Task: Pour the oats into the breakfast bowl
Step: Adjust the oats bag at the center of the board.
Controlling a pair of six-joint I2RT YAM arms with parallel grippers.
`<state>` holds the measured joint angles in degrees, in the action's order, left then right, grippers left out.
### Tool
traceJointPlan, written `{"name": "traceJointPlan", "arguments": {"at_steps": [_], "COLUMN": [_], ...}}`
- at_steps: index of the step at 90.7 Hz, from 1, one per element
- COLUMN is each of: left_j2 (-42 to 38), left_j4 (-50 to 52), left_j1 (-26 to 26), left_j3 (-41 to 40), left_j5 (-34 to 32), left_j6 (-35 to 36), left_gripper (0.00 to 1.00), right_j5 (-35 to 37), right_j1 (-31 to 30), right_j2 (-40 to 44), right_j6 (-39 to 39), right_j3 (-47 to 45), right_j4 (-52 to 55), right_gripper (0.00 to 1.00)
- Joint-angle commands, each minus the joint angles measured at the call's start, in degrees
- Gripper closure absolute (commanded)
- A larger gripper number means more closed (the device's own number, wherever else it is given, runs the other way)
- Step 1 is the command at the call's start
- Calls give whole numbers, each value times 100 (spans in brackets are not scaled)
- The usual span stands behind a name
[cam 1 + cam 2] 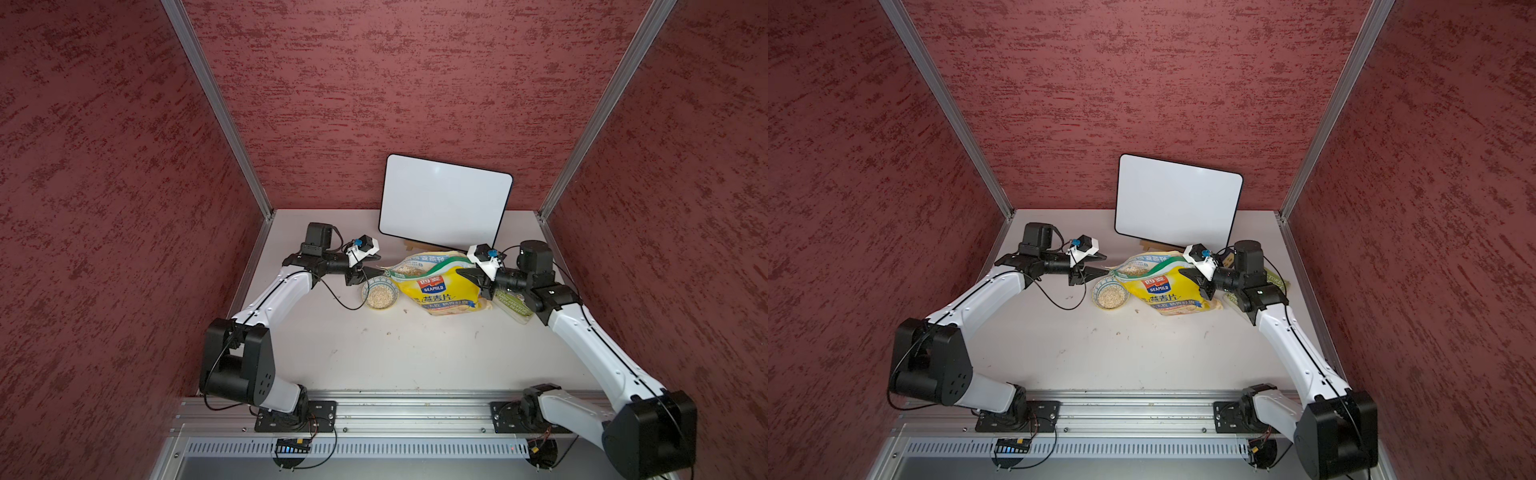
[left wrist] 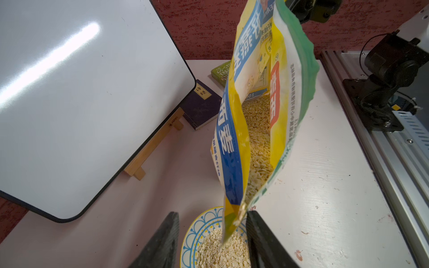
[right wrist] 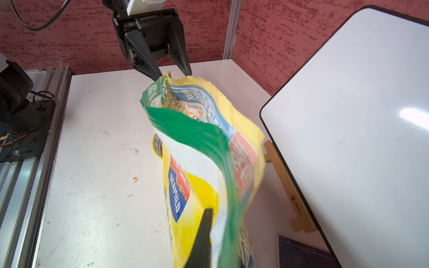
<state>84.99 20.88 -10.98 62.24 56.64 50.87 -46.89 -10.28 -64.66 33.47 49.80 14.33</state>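
Note:
The yellow SEAMILD pouch [image 1: 436, 291] [image 1: 1167, 291] leans over on the table, its open mouth toward the breakfast bowl [image 1: 365, 293] [image 1: 1096, 293]. Oats [image 2: 257, 139] show inside the pouch, and more oats [image 2: 222, 250] fill the blue-patterned bowl [image 2: 197, 227]. My left gripper [image 1: 379, 270] [image 2: 212, 212] is open above the bowl. The pouch's lower mouth corner hangs between its fingers, against one of them. My right gripper [image 1: 457, 270] [image 3: 220, 213] is shut on the pouch's green-white top edge [image 3: 202, 143]. One of its fingers is hidden behind the film.
A whiteboard [image 1: 444, 203] on a wooden stand leans at the back. A green book [image 1: 515, 307] lies under the right arm, and a dark blue book [image 2: 200, 104] lies by the stand. Loose flakes dot the table [image 1: 374, 353]. The aluminium rail [image 1: 395, 411] runs along the front.

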Motion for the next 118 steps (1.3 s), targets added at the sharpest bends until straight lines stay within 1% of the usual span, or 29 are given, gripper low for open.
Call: {"name": "traceJointPlan", "arguments": {"at_steps": [1, 4, 8, 24, 28, 35, 45, 54, 64, 73, 86, 99, 113, 118], "left_j2": [101, 107, 121, 117, 115, 101, 109, 127, 153, 178, 142, 20, -76, -82], "left_j4": [177, 191, 200, 306, 311, 311, 297, 322, 399, 519, 523, 254, 69, 59], "left_j1": [-86, -100, -105, -93, -99, -97, -81, -70, -71, -71, -75, -117, -267, -337], "left_j3": [168, 162, 151, 127, 116, 96, 77, 87, 118, 154, 146, 98, 112, 134], "left_j5": [207, 207, 212, 164, 130, 82, -12, -112, -274, -354, -350, -217, -156, -162], "left_j6": [116, 116, 118, 116, 116, 116, 131, 130, 144, 186, 230, 139, 78, 60], "left_gripper": [64, 69, 73, 73, 72, 67, 63, 61, 62, 66, 83, 93, 100, 100], "right_j5": [113, 128, 156, 172, 171, 163, 162, 180, 189, 196, 148, 90, 19, -22], "right_j1": [70, 68, 74, 73, 75, 75, 74, 79, 73, 72, 73, 76, 76, 73], "right_j2": [105, 103, 95, 46, 42, 33, 16, 15, 15, -8, -67, -112, -175, -205], "right_j6": [45, 45, 53, 72, 72, 71, 80, 98, 107, 98, 81, 96, 77, 36], "right_j3": [249, 256, 253, 300, 301, 310, 318, 315, 320, 315, 343, 379, 360, 336], "right_j4": [79, 79, 79, 88, 73, 70, 95, 113, 114, 93, 87, 164, 167, 105], "right_gripper": [100, 100, 100, 100, 100, 100, 100, 100, 100, 100, 100, 100, 100, 100]}}
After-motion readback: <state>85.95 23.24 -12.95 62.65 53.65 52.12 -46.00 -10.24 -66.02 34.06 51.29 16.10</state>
